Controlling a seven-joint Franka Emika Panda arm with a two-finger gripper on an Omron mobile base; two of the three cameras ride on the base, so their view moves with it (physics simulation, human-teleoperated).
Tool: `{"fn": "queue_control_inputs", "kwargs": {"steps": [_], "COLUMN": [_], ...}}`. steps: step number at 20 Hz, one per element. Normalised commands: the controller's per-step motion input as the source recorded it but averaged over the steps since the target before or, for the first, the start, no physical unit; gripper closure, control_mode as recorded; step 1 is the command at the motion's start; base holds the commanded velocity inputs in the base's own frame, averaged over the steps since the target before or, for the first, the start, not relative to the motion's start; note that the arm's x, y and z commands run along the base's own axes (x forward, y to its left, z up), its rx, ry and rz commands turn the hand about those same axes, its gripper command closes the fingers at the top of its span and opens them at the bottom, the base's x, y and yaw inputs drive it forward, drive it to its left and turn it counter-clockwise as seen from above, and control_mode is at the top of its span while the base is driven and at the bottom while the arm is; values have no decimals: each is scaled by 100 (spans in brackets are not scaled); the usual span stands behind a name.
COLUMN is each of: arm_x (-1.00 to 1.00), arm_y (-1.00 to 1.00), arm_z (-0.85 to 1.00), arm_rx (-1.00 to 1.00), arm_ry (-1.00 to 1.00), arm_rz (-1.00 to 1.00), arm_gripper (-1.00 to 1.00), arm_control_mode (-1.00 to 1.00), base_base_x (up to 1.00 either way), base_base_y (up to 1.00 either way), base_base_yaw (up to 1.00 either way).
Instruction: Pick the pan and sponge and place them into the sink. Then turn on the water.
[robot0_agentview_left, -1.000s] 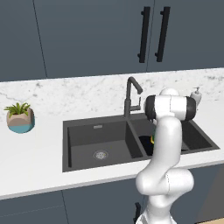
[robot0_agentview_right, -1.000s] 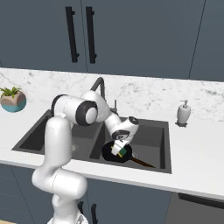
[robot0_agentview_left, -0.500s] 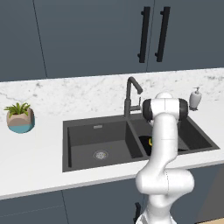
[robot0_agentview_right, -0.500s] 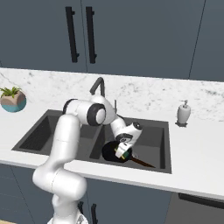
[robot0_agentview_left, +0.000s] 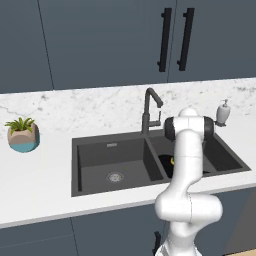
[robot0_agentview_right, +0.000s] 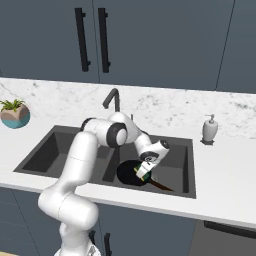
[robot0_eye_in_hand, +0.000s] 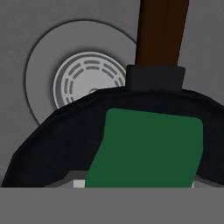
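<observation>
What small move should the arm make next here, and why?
Probably open the gripper and let the sponge go. The pan already lies in the right basin of the sink, and the hand view shows the sponge's green top directly over the pan's black inside, close to the camera. The jaws are clamped on it.

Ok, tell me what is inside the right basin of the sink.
The pan lies in the sink's right basin, handle toward the right. The sponge is over the pan, at the gripper. The basin's drain shows beside the pan, partly covered by it.
</observation>
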Motion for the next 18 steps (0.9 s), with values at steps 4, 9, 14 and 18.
{"fn": "queue_control_inputs", "kwargs": {"steps": [4,9,14,18], "arm_x": [16,0,-1,-3], "arm_y": [-2,-9,0,0], "arm_z": [-16,0,0,18], "arm_rx": [5,10,8,12], "arm_ry": [0,-3,-1,0], "arm_rz": [0,-1,-8,-14], "arm_gripper": [-100,-100,-100,-100], "arm_control_mode": [-100,-100,-100,-100], "base_base_x": [0,0,0,0], "base_base_y": [0,0,0,0], "base_base_yaw": [0,0,0,0]}}
